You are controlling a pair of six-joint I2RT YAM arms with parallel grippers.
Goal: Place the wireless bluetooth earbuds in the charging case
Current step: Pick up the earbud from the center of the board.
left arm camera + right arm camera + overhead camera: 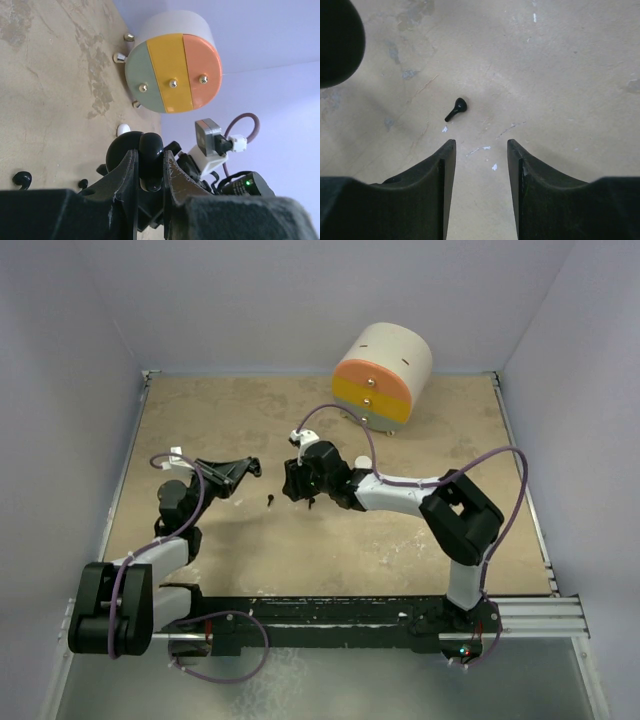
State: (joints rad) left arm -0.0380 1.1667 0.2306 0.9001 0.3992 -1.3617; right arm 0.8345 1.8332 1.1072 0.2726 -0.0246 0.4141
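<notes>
Earbud (456,109): small, black, a rounded head on a short stem, lying on its side near the middle of the bench (560,75), a little toward the left edge. Charging case (150,150): glossy black and rounded, clamped in your left end effector (247,471), just left of the earbud. Your right arm stretches leftward. Its right end effector (481,145) points down with fingers apart and nothing between them, the earbud just ahead of the tips.
</notes>
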